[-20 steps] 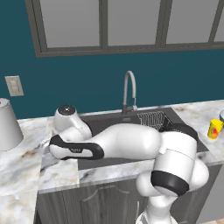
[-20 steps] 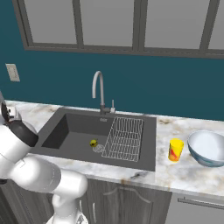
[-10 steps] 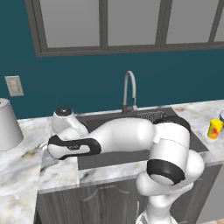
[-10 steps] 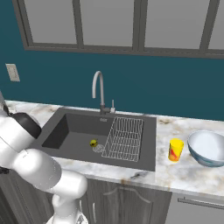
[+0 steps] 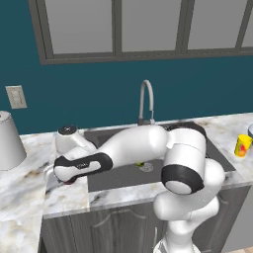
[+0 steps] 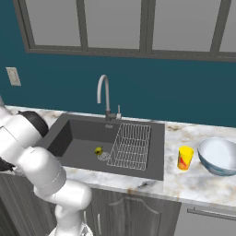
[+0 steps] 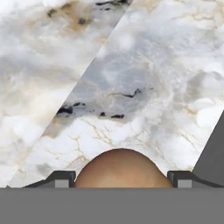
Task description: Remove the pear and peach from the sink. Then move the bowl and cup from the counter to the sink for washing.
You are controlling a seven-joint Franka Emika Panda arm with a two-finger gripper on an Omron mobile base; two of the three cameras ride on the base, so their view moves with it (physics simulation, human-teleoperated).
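Observation:
My gripper hangs low over the marble counter just left of the sink. It is shut on the reddish-orange peach, whose sides meet both fingertips in the hand view, with veined marble right beneath. The peach peeks out under the hand. The yellow-green pear lies on the sink floor near the drain. To the right of the sink the yellow cup stands upright, with the pale bowl beside it. The cup also shows at far right.
A grey-white conical vessel stands on the counter at the far left. The curved faucet rises behind the sink, and a wire rack fills the sink's right side. My arm stretches across the sink's left half.
The arm's upper links have swung a little further left. The hand stays over the same spot of the counter with the peach in it.

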